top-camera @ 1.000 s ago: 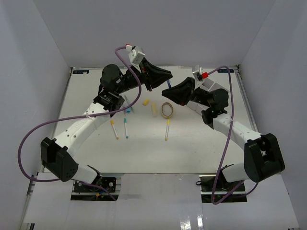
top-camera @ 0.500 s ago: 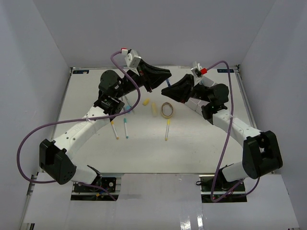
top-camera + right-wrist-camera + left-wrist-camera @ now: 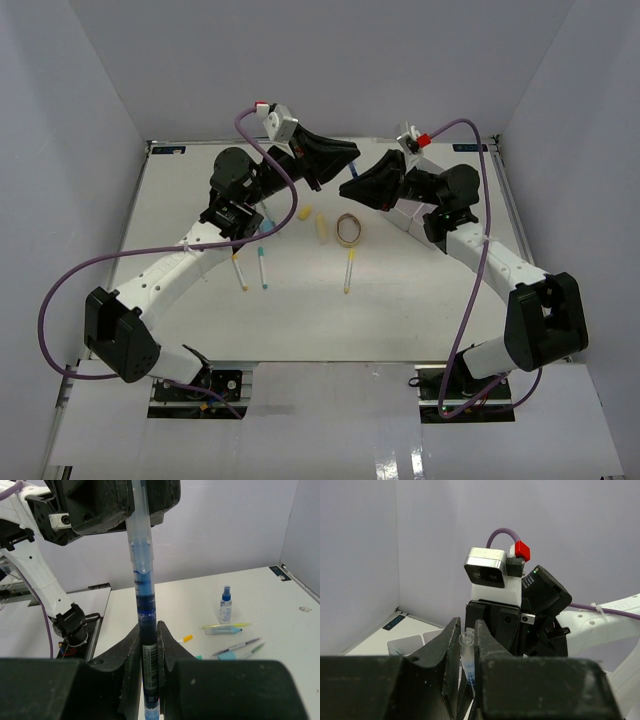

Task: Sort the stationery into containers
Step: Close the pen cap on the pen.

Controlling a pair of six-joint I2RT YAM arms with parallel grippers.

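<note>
Two pincers, one blue pen (image 3: 142, 580): left pincer (image 3: 466, 630) pinches its clear end, right pincer (image 3: 148, 630) its barrel, up above the table (image 3: 400, 300). Looks light, stiff, slick (plastic, probably), so I'd hold mid-barrel, firmly.

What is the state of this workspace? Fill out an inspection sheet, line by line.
Surface: white table.
Job's things: blue pen held in the air between both arms; roll of tape, yellow block and loose pens lie on the table; white tray stands on it.
Clutter: nothing seen.
Grippers: left pincer and right pincer both shut on the blue pen.
Cables: purple cable arches over each arm.
Surroundings: pale walls.
</note>
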